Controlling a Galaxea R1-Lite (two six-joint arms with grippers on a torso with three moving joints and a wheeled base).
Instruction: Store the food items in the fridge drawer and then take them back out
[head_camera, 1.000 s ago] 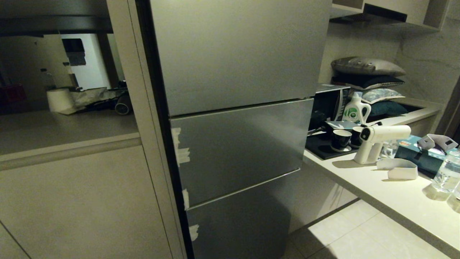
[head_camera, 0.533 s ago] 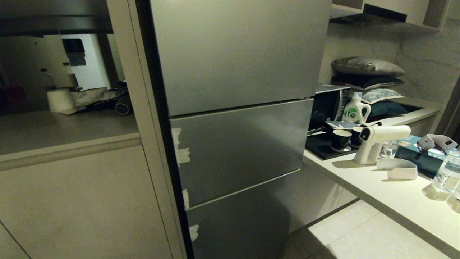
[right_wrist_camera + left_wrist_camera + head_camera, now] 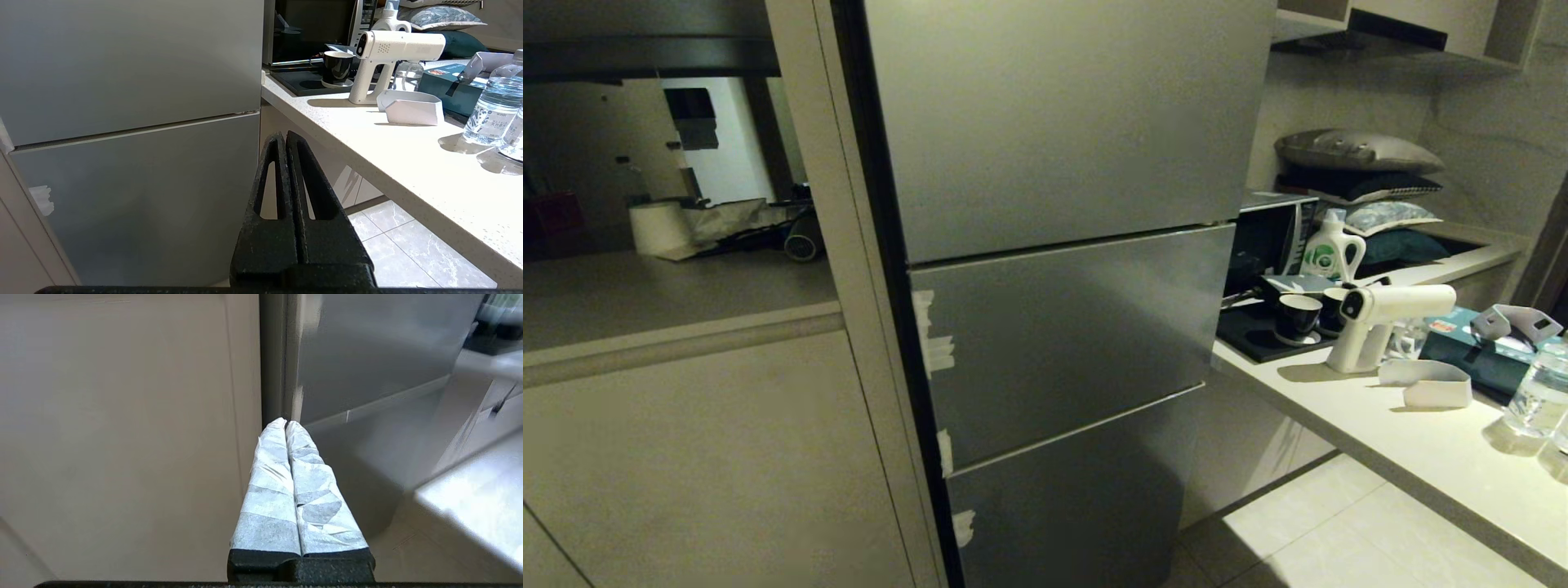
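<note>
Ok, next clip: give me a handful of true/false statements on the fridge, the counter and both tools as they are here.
1. All the fridge fronts are closed. True.
2. The left tool is open. False: its taped fingers are pressed together.
3. The right tool is shut and holds nothing. True.
4. A white spray gun stands on the counter. True.
5. Food items lie on the floor before the fridge. False: none are visible anywhere.

head view dim, yellowish | wrist views brighter | counter (image 3: pixel 408 163) sunlit, hard shadows | left wrist view blurred
</note>
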